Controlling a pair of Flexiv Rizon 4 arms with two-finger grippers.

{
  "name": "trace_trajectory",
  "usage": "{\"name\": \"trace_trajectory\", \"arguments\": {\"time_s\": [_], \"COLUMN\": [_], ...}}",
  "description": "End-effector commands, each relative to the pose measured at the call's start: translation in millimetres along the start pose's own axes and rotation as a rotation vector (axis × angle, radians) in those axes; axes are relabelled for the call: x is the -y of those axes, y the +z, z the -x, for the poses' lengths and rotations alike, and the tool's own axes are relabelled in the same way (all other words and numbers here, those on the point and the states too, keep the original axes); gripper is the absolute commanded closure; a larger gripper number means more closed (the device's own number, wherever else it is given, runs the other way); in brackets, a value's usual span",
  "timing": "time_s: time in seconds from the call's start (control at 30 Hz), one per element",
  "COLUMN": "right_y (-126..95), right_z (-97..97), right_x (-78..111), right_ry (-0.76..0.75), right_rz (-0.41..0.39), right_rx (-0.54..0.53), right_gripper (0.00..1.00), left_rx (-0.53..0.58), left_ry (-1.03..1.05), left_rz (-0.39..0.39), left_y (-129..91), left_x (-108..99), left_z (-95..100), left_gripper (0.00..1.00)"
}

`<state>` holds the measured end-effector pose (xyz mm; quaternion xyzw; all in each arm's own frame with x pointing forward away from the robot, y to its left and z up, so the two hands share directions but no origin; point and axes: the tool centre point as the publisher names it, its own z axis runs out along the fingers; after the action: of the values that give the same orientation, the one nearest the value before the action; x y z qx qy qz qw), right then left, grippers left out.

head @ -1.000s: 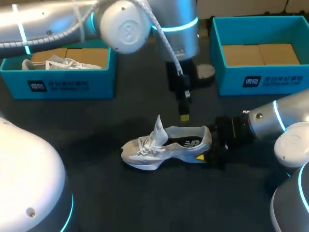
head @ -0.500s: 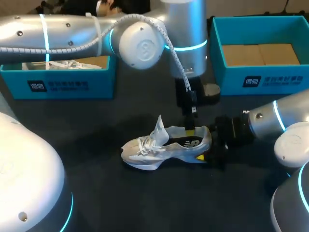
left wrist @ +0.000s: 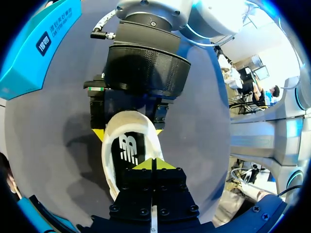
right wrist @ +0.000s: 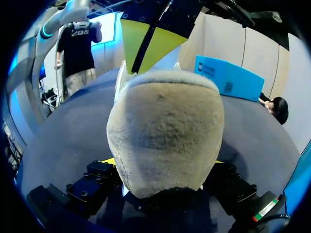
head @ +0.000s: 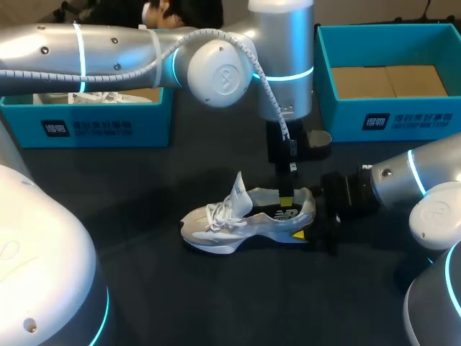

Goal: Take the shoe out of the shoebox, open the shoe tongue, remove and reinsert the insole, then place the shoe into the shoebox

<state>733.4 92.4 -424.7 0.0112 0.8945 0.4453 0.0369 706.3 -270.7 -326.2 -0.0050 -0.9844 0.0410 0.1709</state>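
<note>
A white shoe (head: 241,220) lies on its sole in the middle of the dark table, its tongue (head: 237,189) standing up. My right gripper (head: 308,226) is shut on the shoe's heel (right wrist: 165,138), one finger on each side. My left arm crosses from the left, and its gripper (head: 286,196) points straight down into the shoe's opening. In the left wrist view that gripper (left wrist: 154,165) is shut with nothing held, its yellow tips just over the black insole (left wrist: 130,148). I cannot tell whether they touch it.
A blue shoebox (head: 86,124) at the back left holds another white shoe (head: 94,96). A second blue shoebox (head: 389,119) at the back right shows only its brown cardboard floor. Bare table lies in front of the shoe.
My left arm has swung right and come down, bringing its shut tips from above the shoe into its opening. The shoe and right gripper have stayed put.
</note>
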Motion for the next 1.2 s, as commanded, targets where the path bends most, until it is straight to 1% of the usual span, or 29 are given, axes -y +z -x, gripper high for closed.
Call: {"name": "trace_trajectory", "arguments": {"time_s": [0.03, 0.23, 0.3, 0.47, 0.53, 0.83, 1.2], "right_y": [1, 1, 1, 1, 1, 1, 1], "right_z": [-2.0, -2.0, -2.0, -2.0, -2.0, -2.0, -2.0], "right_x": [-0.2, -0.2, -0.2, -0.2, -0.2, -0.2, -0.2], "right_ry": [0.000, 0.000, 0.000, 0.000, 0.000, 0.000, 0.000], "right_rz": [-0.004, -0.004, -0.004, -0.004, -0.004, -0.004, -0.004], "right_rx": [0.002, 0.002, 0.002, 0.002, 0.002, 0.002, 0.002], "right_gripper": [1.00, 1.00, 1.00, 1.00, 1.00, 1.00, 1.00], "left_rx": [-0.001, -0.001, 0.001, 0.033, 0.021, 0.034, 0.062], "left_ry": [0.001, 0.001, 0.017, 0.037, 0.043, 0.055, 0.054], "left_rz": [-0.001, -0.001, -0.006, -0.020, -0.024, -0.012, -0.039], "left_y": [0, 0, 2, 12, 18, 39, 48], "left_x": [-1, -1, -4, -11, -14, -21, -30], "left_z": [0.1, 0.1, 1.9, 6.0, 7.2, 8.8, 17.4], "left_gripper": [1.00, 1.00, 1.00, 1.00, 1.00, 1.00, 1.00]}}
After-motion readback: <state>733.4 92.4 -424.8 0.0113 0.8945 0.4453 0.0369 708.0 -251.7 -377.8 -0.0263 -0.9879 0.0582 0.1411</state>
